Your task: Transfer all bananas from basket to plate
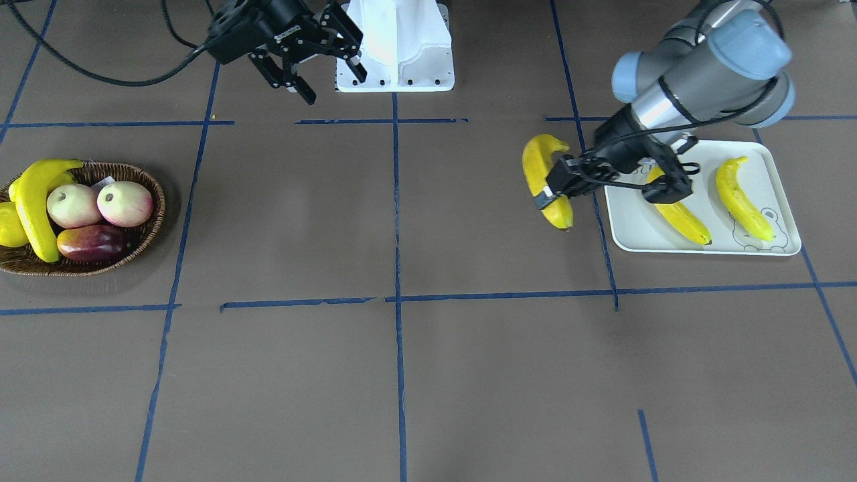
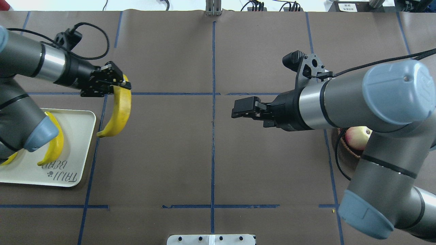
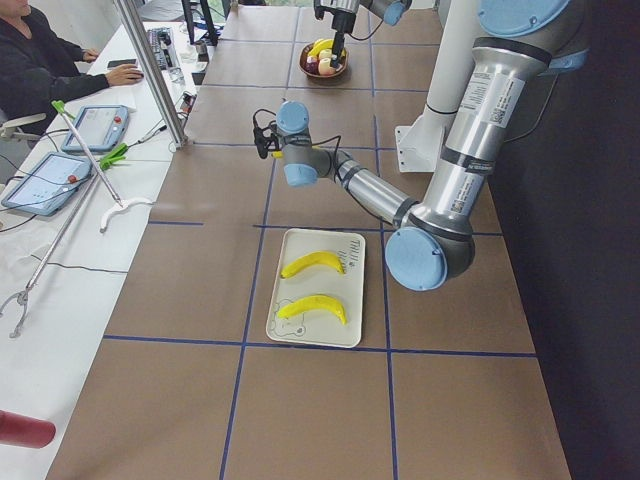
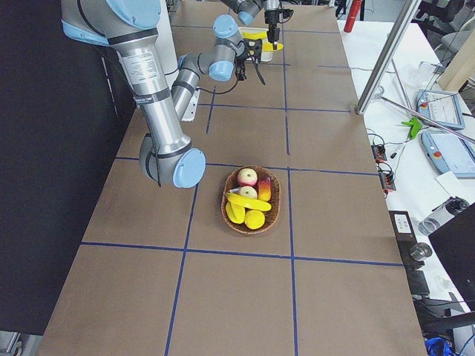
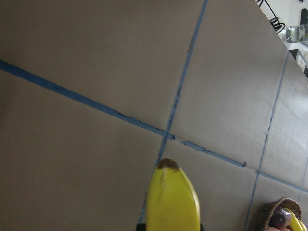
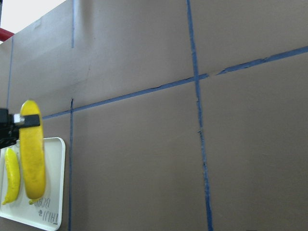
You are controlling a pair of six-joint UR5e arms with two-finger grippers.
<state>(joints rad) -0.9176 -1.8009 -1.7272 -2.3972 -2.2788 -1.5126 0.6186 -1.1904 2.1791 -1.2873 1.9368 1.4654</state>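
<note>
Left gripper (image 2: 117,85) clamped on held banana (image 2: 121,112), just off plate (image 2: 81,143) inner edge, long axis roughly along that edge. Plate lies to robot's left of gripper; two bananas (image 1: 743,201) on it. Right gripper (image 1: 335,87) wide, empty. Two more bananas in basket (image 1: 150,227), far right.

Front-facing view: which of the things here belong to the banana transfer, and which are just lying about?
Job: held banana in the left claw; two bananas on the plate; two bananas left in the basket.
Lying about, all in the basket: two blushed apples, dark red mango, round yellow fruit.
</note>
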